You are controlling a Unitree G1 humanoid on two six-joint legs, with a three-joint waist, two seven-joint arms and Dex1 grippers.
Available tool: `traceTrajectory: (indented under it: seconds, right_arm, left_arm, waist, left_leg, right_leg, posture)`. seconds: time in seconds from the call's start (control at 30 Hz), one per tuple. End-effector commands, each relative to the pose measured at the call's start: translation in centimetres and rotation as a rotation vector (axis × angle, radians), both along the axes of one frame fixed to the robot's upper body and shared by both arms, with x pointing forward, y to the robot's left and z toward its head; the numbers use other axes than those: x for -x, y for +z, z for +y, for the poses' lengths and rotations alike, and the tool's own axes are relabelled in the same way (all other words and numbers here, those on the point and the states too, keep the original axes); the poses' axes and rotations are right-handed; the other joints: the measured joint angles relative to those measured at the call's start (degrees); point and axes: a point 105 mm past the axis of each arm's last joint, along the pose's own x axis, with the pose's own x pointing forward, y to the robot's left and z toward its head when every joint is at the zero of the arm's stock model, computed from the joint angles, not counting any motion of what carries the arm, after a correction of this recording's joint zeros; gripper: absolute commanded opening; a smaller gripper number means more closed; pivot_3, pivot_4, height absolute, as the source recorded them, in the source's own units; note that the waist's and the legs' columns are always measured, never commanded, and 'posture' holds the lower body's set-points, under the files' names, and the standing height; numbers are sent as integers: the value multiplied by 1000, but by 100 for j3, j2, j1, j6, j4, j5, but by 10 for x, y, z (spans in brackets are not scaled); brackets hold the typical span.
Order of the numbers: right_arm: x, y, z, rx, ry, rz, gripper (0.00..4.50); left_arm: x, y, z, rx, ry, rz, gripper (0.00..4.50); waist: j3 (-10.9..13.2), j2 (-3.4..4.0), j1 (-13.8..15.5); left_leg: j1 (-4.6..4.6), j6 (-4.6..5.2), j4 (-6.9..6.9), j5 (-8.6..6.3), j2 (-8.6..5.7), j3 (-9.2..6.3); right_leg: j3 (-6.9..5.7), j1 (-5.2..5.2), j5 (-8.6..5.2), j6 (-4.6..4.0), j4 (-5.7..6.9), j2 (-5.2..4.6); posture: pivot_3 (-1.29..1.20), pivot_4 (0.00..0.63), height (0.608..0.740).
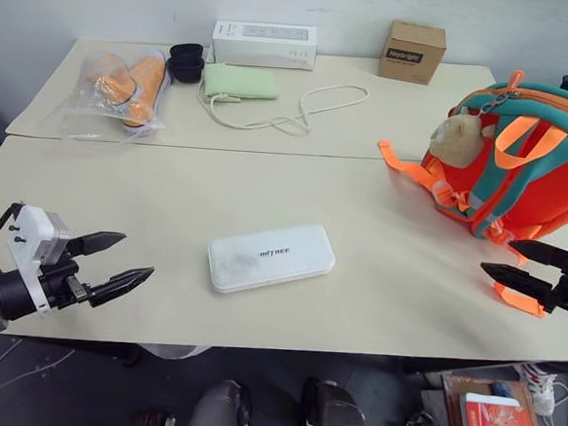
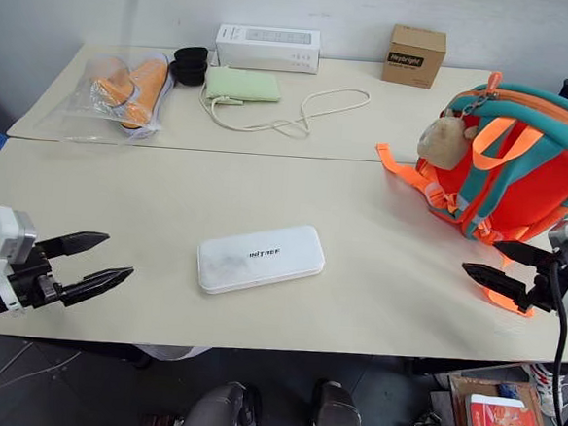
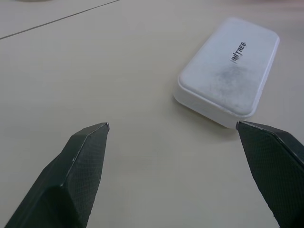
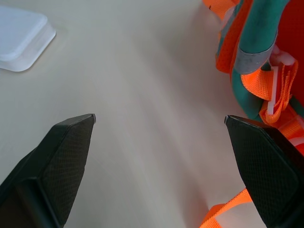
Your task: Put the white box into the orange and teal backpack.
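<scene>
Left of the white box (image 1: 271, 257), its long axis running crosswise, the nearer left end effector (image 1: 123, 262) gapes, released and empty.

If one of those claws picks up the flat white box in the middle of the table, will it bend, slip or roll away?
The white box looks like a rigid moulded case, so it probably stays stiff. Its smooth top and rounded corners could let narrow fingertips slip. It lies flat and low on the table, so a push would likely slide it, not roll or tip it.
</scene>
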Motion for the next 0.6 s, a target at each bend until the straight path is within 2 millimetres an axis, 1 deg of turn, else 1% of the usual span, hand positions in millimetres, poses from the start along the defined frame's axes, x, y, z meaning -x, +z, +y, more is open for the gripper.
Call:
traceTrajectory:
  seconds: [0.03,0.2,0.53,0.6]
  right_arm:
    - [-1,13,2,22,13,-40,4470]
    - [-2,13,3,22,10,-38,4470]
    - [-3,8,4,42,14,-30,4470]
    - [-4,9,11,63,46,-32,4470]
  left_arm:
    - [7,1,1,-57,-3,-7,4500]
    - [8,-7,1,-64,10,41,4500]
    - [9,-10,1,-88,7,43,4500]
    - [7,-12,0,-108,-6,48,4500]
  waist:
    - [0,0,0]
    - [0,0,0]
    - [0,0,0]
    - [0,0,0]
  left_leg:
    - [0,-1,-1,0,0,0]
    - [0,-4,-4,-2,0,1]
    - [0,-5,-5,-2,0,1]
    - [0,-5,-5,-2,0,1]
  right_leg:
    - [0,-1,-1,-2,0,0]
    - [-2,-3,-5,-8,0,1]
    - [-1,-4,-5,-9,2,1]
    - [-2,-4,-6,-10,2,1]
  posture:
    - [0,150,740]
    - [0,150,740]
    - [0,150,740]
    - [0,150,740]
